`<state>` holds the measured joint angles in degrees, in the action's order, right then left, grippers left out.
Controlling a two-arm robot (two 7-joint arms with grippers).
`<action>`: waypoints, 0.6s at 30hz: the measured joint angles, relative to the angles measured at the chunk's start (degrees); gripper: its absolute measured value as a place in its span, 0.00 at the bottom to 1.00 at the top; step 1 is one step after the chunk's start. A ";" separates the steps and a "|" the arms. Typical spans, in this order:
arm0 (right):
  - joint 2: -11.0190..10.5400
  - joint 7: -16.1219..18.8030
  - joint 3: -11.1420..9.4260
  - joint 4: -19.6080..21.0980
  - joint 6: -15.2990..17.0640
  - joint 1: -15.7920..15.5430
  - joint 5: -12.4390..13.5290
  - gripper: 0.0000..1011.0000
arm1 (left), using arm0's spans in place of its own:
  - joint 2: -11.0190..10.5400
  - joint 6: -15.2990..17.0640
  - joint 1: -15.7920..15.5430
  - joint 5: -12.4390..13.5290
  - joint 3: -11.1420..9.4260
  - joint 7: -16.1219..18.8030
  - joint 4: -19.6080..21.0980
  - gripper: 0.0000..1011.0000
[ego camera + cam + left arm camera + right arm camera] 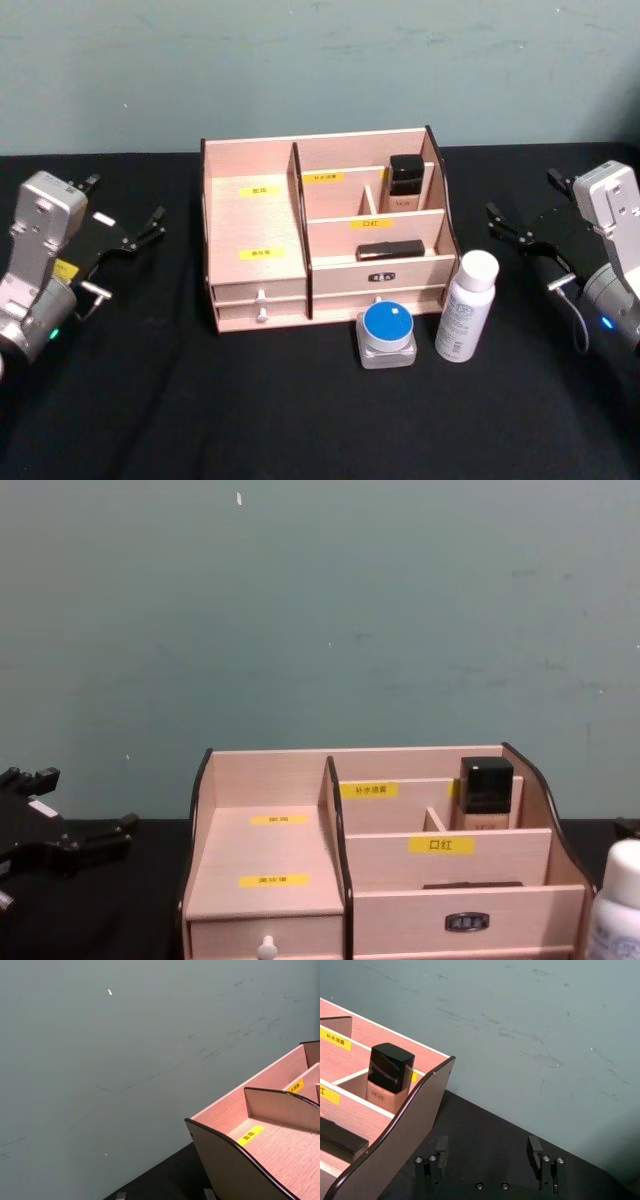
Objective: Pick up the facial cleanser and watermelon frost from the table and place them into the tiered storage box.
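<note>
Tiered storage box (255, 220) stands mid-bench (200, 410). Left of it, the left claw (127, 197) is spread wide. Just before its right drawer sits the blue-lidded watermelon frost (388, 335). At its front-right corner stands the white facial cleanser (466, 307), upright. Right of it, the right claw (522, 193) gapes wide.

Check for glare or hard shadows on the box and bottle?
Head view: tiered storage box evenly lit, no glare; white bottle casts no visible shadow on the black cloth. Right wrist view: faint sheen on the black-capped bottle. Chest view: flat, even light.
</note>
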<state>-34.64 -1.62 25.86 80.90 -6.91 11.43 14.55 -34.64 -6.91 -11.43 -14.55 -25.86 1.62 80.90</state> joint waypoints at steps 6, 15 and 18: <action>0.00 0.00 0.00 0.00 0.00 0.00 0.00 0.99 | 0.00 0.00 0.00 0.00 0.00 0.00 0.00 0.99; 0.00 0.00 0.00 0.00 0.00 0.00 0.00 0.99 | 0.00 0.00 0.00 0.00 0.00 0.00 0.00 0.99; 0.00 0.00 0.00 0.00 0.00 0.00 0.00 0.99 | 0.00 0.00 0.00 0.00 0.00 0.00 0.00 0.99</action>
<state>-34.65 -1.62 25.86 80.90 -6.91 11.43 14.55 -34.64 -6.91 -11.43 -14.55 -25.86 1.62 80.90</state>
